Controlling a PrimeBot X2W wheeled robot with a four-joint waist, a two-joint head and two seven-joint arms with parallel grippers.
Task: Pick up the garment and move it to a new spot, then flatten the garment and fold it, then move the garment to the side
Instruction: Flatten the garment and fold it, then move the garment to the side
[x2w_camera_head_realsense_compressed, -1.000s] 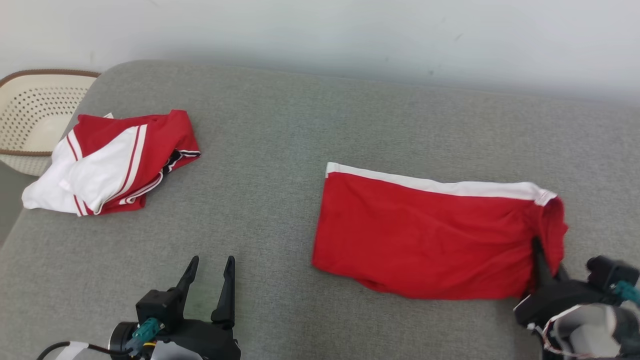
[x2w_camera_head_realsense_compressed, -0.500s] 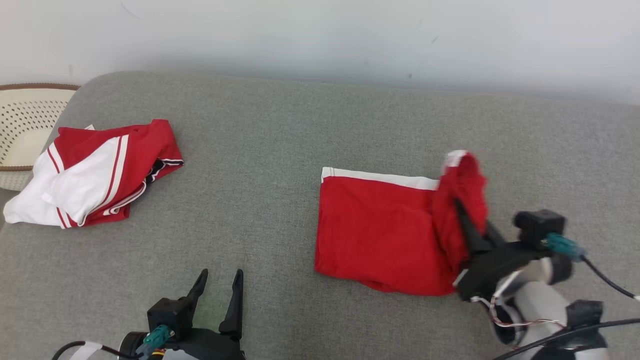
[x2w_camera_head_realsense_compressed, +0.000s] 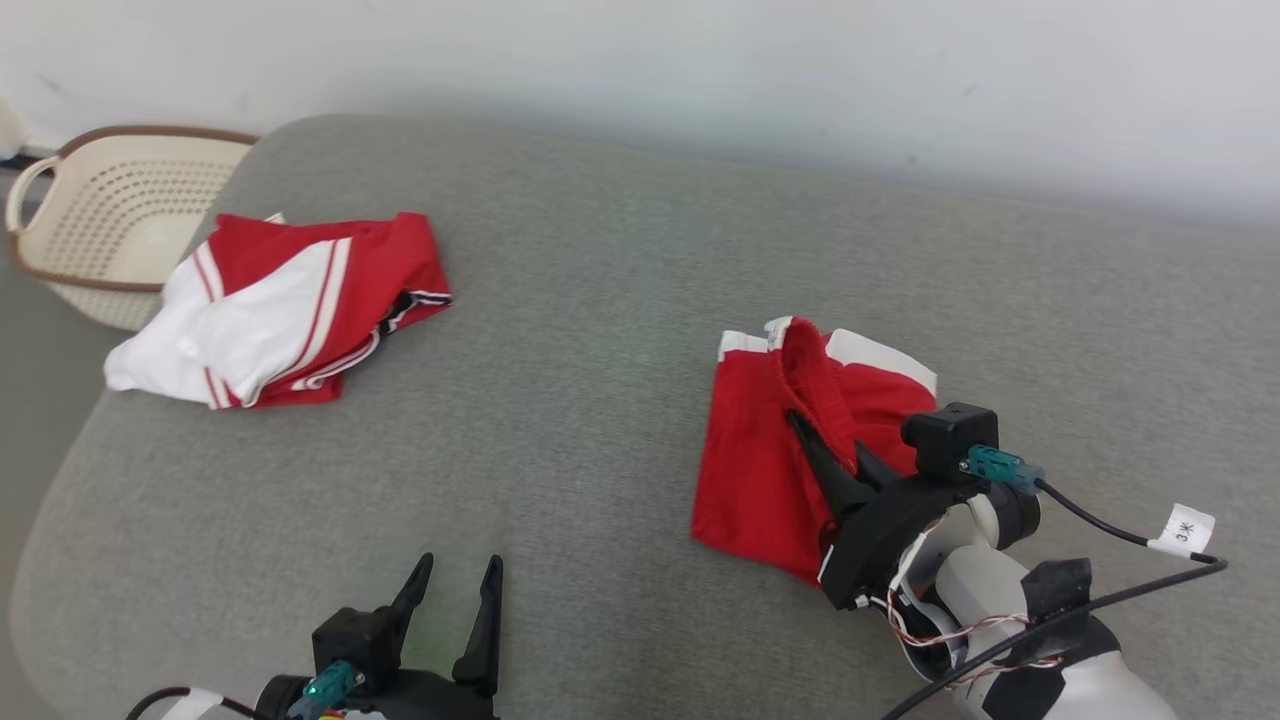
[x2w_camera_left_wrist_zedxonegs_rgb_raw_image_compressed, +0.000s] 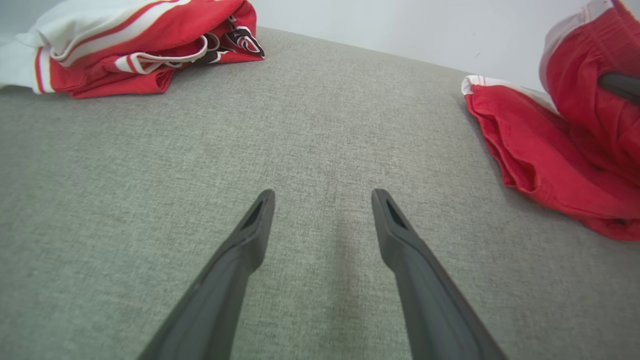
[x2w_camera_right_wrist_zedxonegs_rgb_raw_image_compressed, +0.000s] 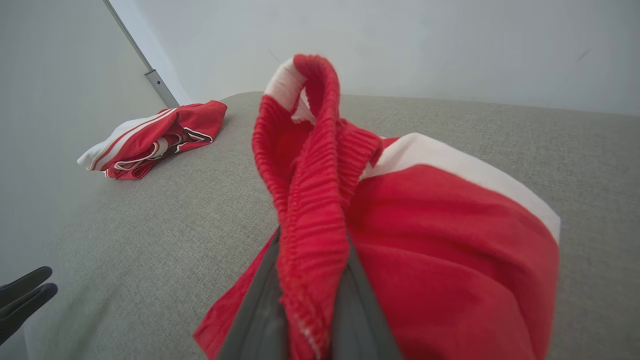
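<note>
The garment is a pair of red shorts with a white side stripe, lying on the grey cushion right of centre. My right gripper is shut on its ribbed waistband and holds that end lifted above the left half, so the shorts lie doubled over. In the right wrist view the waistband rises from between my shut right gripper. My left gripper stands open at the lower left, low over bare cushion with nothing between its fingers. The garment lies off to its right.
A second red and white garment lies crumpled at the cushion's far left. Beyond it stands a cream perforated basket. The grey cushion stretches bare between the two garments. A pale wall runs behind.
My right gripper has carried the waistband end up and leftward across the shorts, doubling them over. The head camera has shifted. The left gripper stays open in place.
</note>
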